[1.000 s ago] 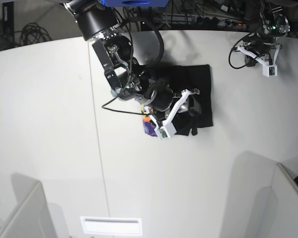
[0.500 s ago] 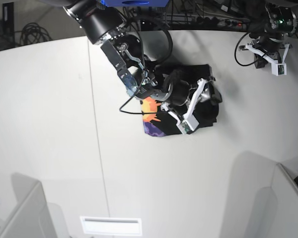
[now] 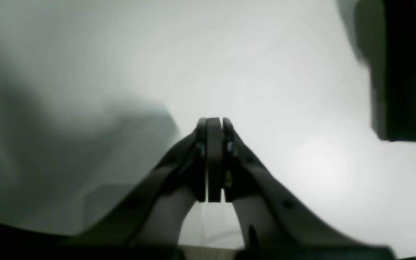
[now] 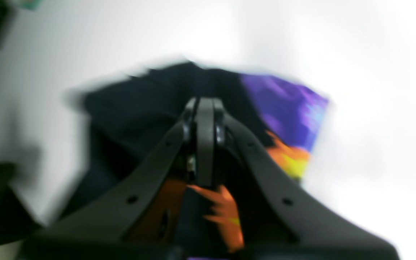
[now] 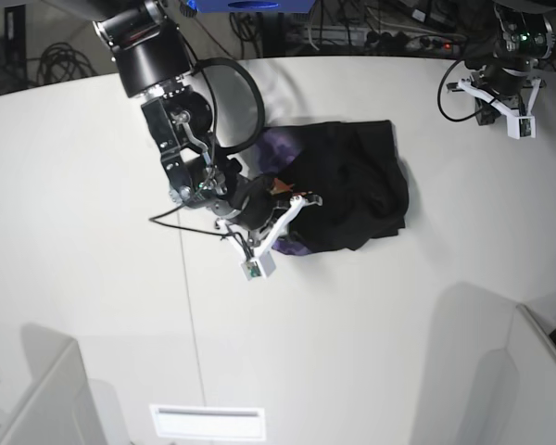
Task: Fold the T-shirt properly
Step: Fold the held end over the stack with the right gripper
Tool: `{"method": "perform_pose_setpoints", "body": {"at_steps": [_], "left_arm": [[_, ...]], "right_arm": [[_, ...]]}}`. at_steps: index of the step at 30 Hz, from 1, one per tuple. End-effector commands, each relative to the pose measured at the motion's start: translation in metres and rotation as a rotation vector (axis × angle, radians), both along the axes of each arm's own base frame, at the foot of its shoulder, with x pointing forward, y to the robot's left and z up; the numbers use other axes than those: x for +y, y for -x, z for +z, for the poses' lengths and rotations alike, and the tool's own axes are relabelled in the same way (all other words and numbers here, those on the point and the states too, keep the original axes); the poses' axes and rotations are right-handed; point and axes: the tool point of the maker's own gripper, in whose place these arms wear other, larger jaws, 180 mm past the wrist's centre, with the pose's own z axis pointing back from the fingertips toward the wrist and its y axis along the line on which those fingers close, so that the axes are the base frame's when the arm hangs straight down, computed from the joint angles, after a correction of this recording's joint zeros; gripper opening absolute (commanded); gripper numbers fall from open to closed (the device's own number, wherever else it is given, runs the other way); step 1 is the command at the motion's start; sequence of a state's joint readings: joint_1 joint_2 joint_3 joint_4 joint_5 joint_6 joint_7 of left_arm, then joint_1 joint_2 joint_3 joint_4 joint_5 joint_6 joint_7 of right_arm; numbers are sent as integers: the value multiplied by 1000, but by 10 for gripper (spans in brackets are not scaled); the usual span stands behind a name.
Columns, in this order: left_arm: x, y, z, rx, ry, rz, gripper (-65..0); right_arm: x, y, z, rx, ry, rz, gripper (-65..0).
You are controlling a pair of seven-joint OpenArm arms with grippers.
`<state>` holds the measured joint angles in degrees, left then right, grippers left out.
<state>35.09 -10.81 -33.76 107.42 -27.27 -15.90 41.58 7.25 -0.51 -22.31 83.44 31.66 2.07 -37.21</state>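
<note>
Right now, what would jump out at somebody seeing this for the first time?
Probably the big black mechanical arm reaching down from the top left over the middle of the table, its white-tipped pincer shut above the cloth. Under and beside it lies a rumpled black T-shirt, with flashes of orange and purple print. A second arm's pincer waits at the upper right, away from the shirt.

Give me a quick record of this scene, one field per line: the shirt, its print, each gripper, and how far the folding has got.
shirt: black T-shirt, gathered into a compact, uneven bundle on the white table
print: purple and orange-yellow patches showing
left gripper: shut, off to the side of the shirt
right gripper: shut, over the printed side of the shirt; whether it pinches cloth, cannot tell
folding: partly folded, right-hand side in the base view still uneven
</note>
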Motion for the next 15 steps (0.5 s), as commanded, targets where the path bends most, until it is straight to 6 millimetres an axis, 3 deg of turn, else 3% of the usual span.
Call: {"method": "perform_pose_setpoints", "body": {"at_steps": [1, 6, 15], "left_arm": [[3, -5, 9, -31, -16, -10, -650], [3, -5, 10, -33, -17, -11, -650], [3, -5, 10, -33, -17, -11, -650]], "right_arm": [[10, -8, 12, -32, -35, 5, -650], [27, -7, 2, -5, -22, 21, -650], [112, 33, 25, -55, -36, 278, -650]]}}
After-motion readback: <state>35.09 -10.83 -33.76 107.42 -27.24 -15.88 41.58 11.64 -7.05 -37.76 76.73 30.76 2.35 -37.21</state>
